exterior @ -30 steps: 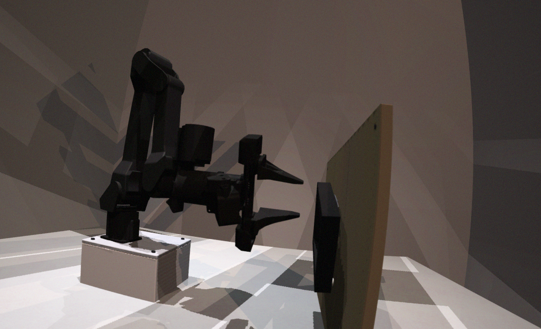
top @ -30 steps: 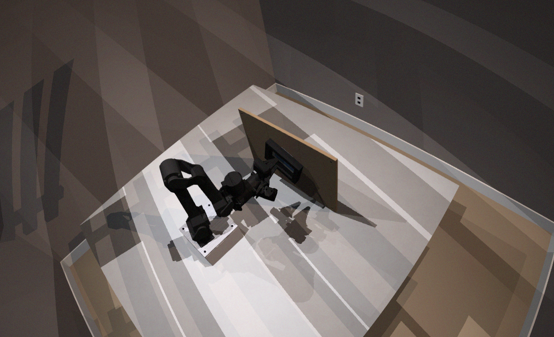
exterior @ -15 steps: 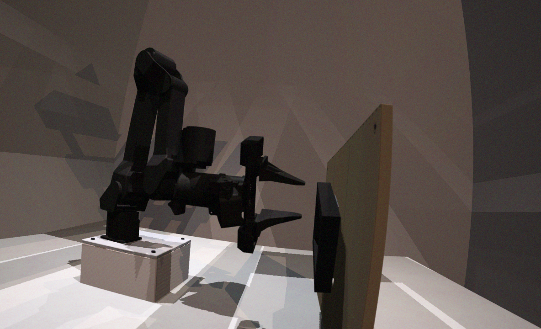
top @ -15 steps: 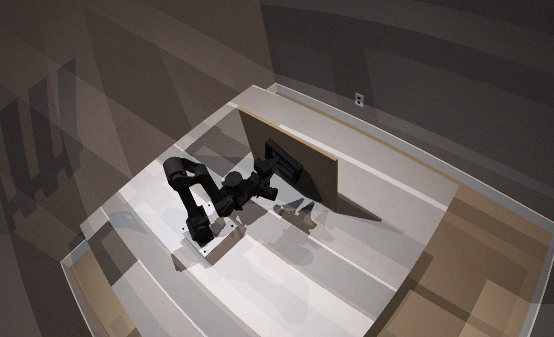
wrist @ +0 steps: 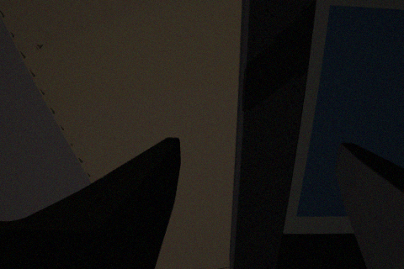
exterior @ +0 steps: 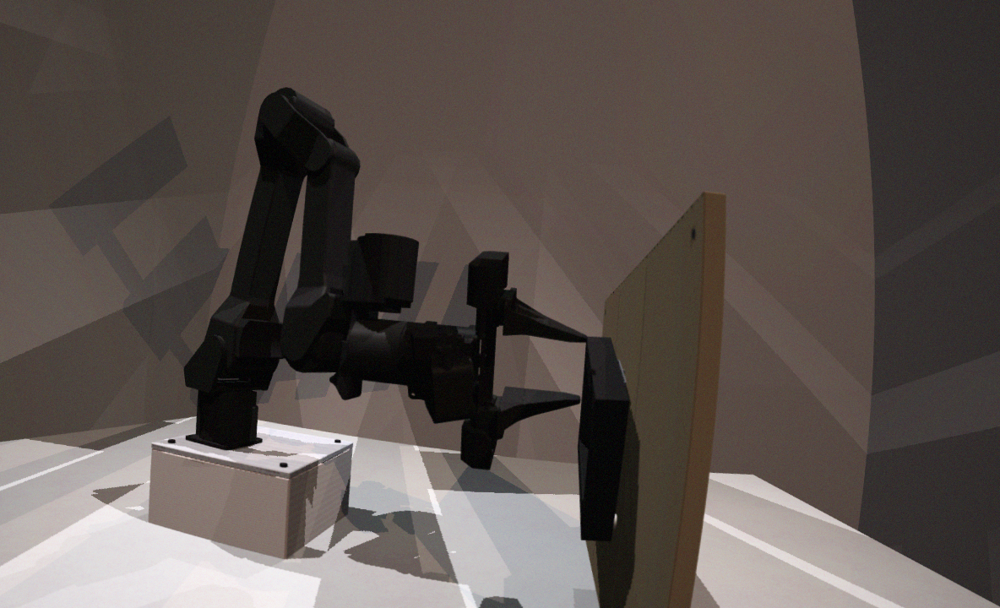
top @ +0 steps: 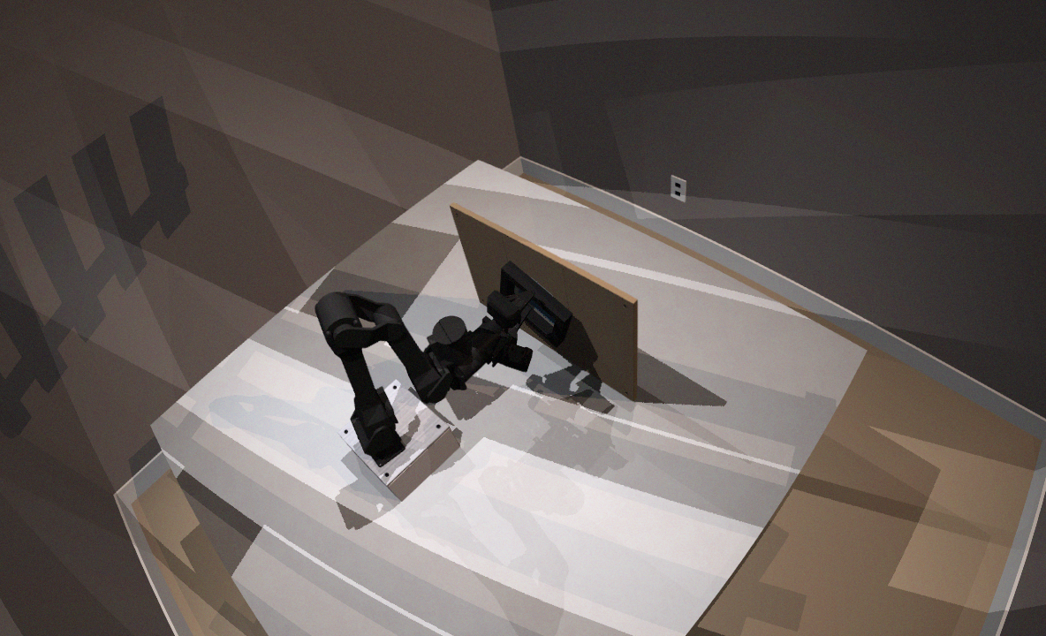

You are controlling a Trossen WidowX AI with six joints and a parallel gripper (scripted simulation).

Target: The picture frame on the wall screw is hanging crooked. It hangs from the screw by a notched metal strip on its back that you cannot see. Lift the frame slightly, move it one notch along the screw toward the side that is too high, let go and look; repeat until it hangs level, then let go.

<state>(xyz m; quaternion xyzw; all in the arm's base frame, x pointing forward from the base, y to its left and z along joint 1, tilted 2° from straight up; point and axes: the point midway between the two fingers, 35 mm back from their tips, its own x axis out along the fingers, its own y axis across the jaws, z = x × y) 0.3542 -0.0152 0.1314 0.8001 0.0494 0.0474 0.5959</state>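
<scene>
The black picture frame hangs on the front of the upright tan board. Its blue picture has a pale border. My gripper is open with nothing held between its fingers. In the exterior view the upper fingertip is by the frame's top edge and the lower one is in front of the frame's face. In the wrist view one finger lies beyond the frame's edge, the other over the picture. The screw and notched strip are hidden. The frame's tilt is hard to judge.
The arm stands on a pale box on the white table, facing the board. Broad shadows and light bands cross the table and walls. An outlet is on the far wall. The wrist view is very dark.
</scene>
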